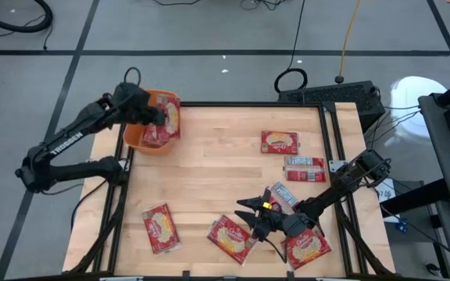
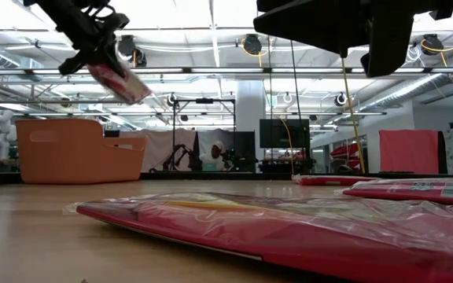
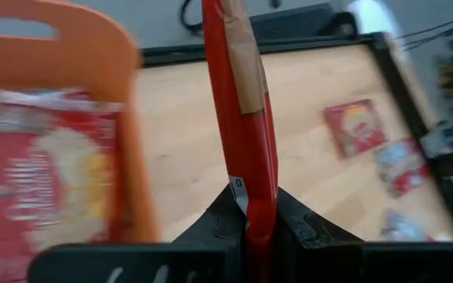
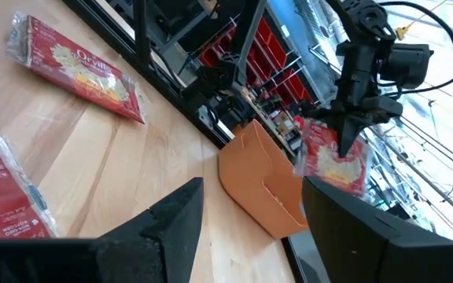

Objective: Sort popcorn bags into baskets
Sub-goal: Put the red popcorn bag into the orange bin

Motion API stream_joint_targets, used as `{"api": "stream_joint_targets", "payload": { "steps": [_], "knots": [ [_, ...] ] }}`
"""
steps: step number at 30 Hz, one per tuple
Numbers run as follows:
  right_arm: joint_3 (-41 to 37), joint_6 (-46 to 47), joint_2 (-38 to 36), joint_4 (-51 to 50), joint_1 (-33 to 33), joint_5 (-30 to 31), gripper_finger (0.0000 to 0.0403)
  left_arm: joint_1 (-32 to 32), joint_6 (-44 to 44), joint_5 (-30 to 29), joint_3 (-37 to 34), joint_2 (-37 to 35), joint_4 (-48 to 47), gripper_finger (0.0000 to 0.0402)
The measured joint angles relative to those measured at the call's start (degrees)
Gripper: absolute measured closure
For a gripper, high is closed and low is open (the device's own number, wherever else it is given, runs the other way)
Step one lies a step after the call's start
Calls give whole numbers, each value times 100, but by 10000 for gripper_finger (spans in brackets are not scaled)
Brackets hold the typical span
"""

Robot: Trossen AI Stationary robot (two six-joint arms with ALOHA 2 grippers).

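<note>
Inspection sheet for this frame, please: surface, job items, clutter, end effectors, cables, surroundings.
Surface: wooden table, black frame.
Job items: orange basket at far left corner, a packet inside; six popcorn bags lying loose.
Clutter: nothing seen.
End effectors: left end effector shut on a popcorn bag above the basket; right end effector open, high over the near bags.
Cables: yellow cable and black loops on floor.
Surroundings: open lab hall, monitors behind.

The flat red popcorn packet [image 3: 46,189] inside the orange plastic tub [image 3: 93,47] was blurred in the left wrist view; its print was unreadable, and the frame edge cut it off.
</note>
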Motion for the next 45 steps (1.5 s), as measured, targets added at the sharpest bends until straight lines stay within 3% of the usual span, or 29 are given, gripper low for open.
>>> {"api": "stream_joint_targets", "payload": {
  "steps": [6,15,31,39,45],
  "knots": [
    [0,223,0,1,-45,-12,193,652,893,-40,511,559,-931,374],
    [0,349,0,-261,-36,-14,193,1095,1649,-543,675,1337,-966,365],
    [0,602,0,-299,-34,-35,193,1111,1652,-547,673,1952,-988,367],
    [0,889,0,-310,-43,-469,193,995,1646,-556,662,2210,-986,365],
    [-2,776,0,-292,-30,-467,193,851,1641,-565,662,2362,-913,364]
  ]
}}
